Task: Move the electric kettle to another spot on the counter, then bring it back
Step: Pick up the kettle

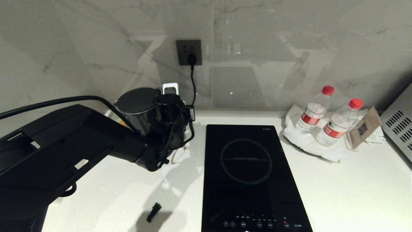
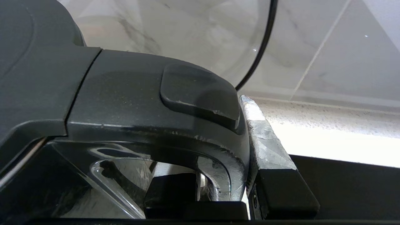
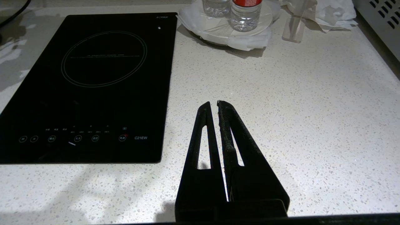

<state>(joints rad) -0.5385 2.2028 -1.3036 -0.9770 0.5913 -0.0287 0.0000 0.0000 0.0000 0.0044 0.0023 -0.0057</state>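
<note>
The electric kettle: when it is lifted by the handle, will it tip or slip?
The electric kettle is tall, so it may swing when lifted. Its handle looks stiff with a smooth finish, so it could slip slightly. How full it is cannot be seen, so its weight is uncertain.

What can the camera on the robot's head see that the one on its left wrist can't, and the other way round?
Only the head view shows two water bottles, the wall socket and the left arm reaching in. Only the left wrist view shows the kettle's handle up close, with a taped finger of the left hand pressed against it. Both show the electric kettle, the marble wall and the white counter.
</note>
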